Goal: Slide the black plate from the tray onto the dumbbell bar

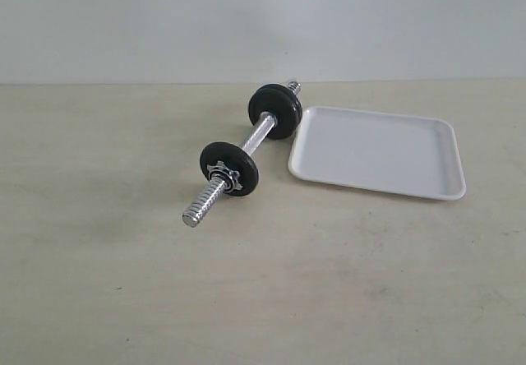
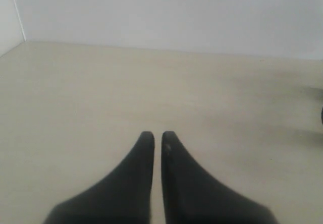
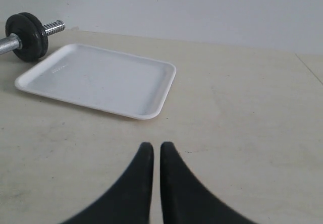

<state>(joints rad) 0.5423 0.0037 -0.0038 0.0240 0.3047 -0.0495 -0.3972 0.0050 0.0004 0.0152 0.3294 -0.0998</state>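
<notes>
So the black plate [image 1: 275,111] is not in the tray [image 1: 378,151] at all. It's sitting on the dumbbell bar [image 1: 261,131], threaded on at the far end, just above the middle of the exterior frame and right beside the tray's upper left corner. The tray itself has nothing in it. There's a 2nd black plate [image 1: 228,168] lower down the bar with a star-shaped collar [image 1: 223,176] against it. I can't say for sure which of the 2 came off the tray, but my guess is the one next to it.

The bar lies on the tabletop [image 1: 123,283] on a diagonal, from lower left of centre up toward top centre. The right wrist view has the tray and that far plate out ahead of the right pincer [image 3: 153,147], well apart, so that arm looks nearer. The left pincer [image 2: 157,135] just faces bare tabletop. Both pincers are closed, tips almost together, gripping nothing. Looks done to me.
</notes>
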